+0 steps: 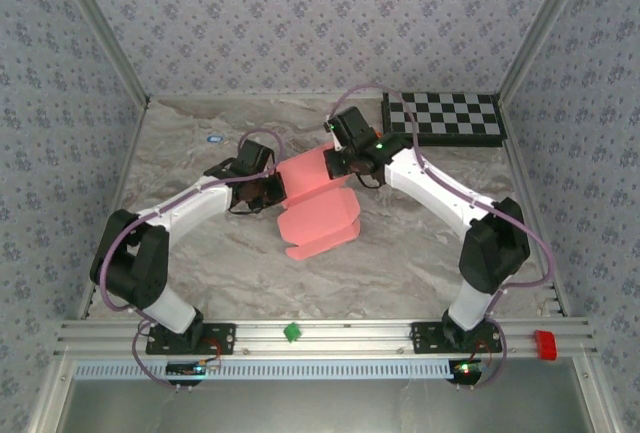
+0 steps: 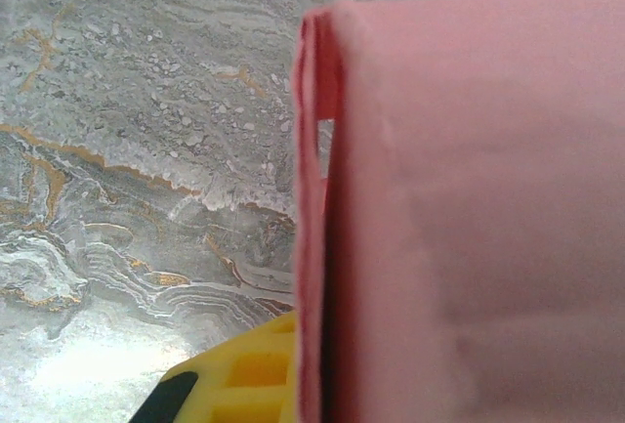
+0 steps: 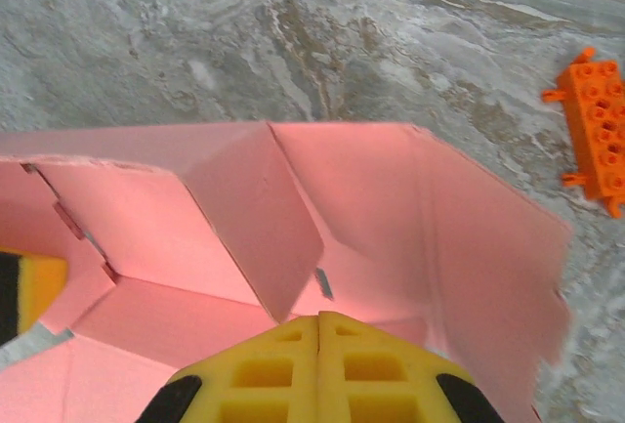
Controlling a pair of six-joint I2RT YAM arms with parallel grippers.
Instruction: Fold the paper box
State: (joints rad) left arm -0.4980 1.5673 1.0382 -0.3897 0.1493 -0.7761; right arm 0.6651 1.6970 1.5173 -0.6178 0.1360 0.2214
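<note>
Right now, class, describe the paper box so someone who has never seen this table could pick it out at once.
Start at the marble table and look to its middle, left of the black-and-white checkerboard at the back. The paper box sits there, partly folded, flaps up. It alone is salmon pink, plain, and far larger than the small orange block.

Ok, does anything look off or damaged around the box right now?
No damage visible. The paper box is half folded, its flaps splayed at angles. One stray: a small orange block lies loose on the table beside the box, apart from it.
</note>
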